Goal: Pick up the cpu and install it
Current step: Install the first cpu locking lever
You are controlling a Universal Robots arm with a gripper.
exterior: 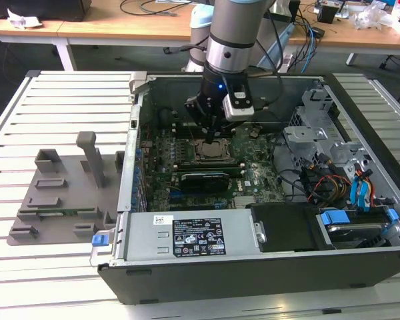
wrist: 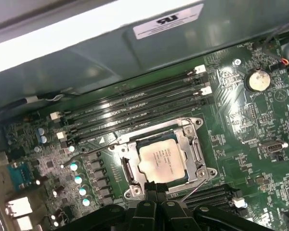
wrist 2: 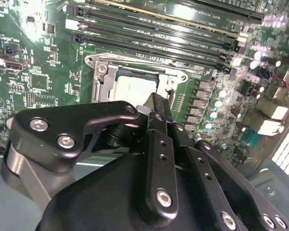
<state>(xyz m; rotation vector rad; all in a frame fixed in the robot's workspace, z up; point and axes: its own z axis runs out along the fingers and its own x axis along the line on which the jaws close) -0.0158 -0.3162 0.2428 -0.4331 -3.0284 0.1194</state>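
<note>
**A:** Start with the exterior view. Which step is in hand?

**B:** The black two-fingered tool (exterior: 212, 136) hangs inside the open dark computer case (exterior: 267, 267) on the white slatted table (exterior: 67, 100). It is directly above the square metal-framed socket (exterior: 224, 157). I judge this to be the install step, near its end. I count one case and one grey plastic fixture plate (exterior: 60, 193), which sits at the exterior view's left of the case.

**A:** And the second wrist view?

**B:** The small flat silver-topped cpu (wrist 2: 132, 89) lies inside the socket frame (wrist 2: 98, 72), just beyond the tool (wrist 2: 154, 102). There is one cpu and one socket.

**A:** What does the first wrist view show?

**B:** The cpu (wrist: 162, 161) sits level in the frame (wrist: 197, 154). The tool (wrist: 155, 187) is at the chip's near edge, its tips pressed together with nothing between them. Any move from here calls for a straight vertical path, so the chip isn't dragged across the socket. I also count one round silver coin battery (wrist: 257, 79).
</note>
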